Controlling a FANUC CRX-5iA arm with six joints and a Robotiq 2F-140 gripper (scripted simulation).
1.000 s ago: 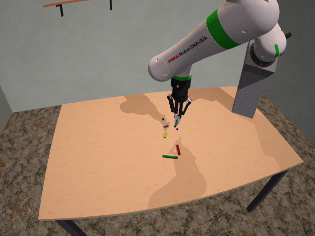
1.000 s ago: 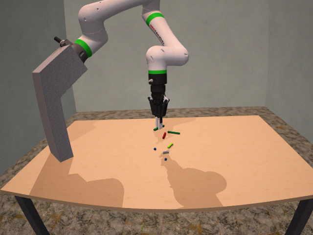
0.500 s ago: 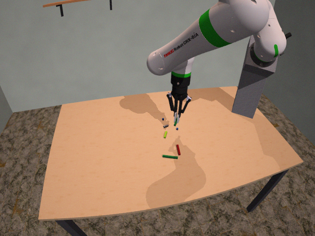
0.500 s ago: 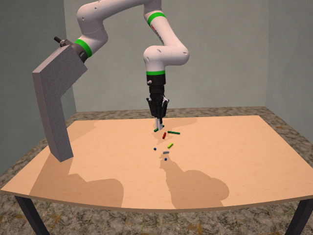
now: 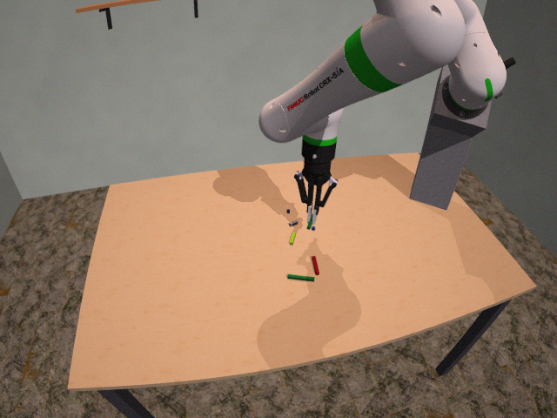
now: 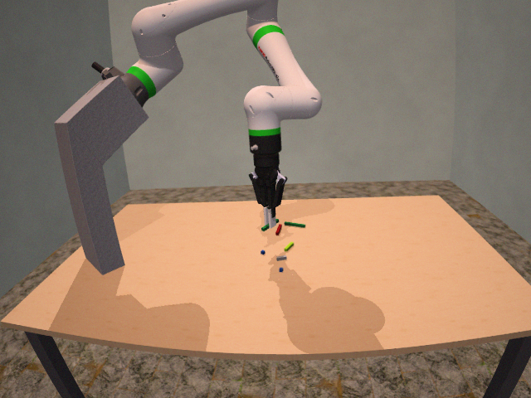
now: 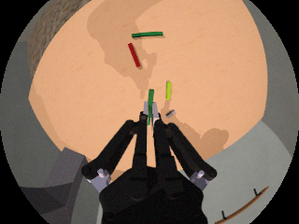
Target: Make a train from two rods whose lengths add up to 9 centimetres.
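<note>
Gripper (image 6: 270, 215) clamped on a green rod (image 6: 265, 226).
Wrist view hides both blue rods; exterior view shows them (image 6: 262, 252) (image 6: 280, 269) beside the grey rod (image 6: 281, 258).

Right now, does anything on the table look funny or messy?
One thing does: a green rod is pinched in the gripper, with its ends sticking out on either side of the fingers. The other rods lie flat and scattered at different angles, such as the red rod and the lime rod. Nothing looks broken.
</note>
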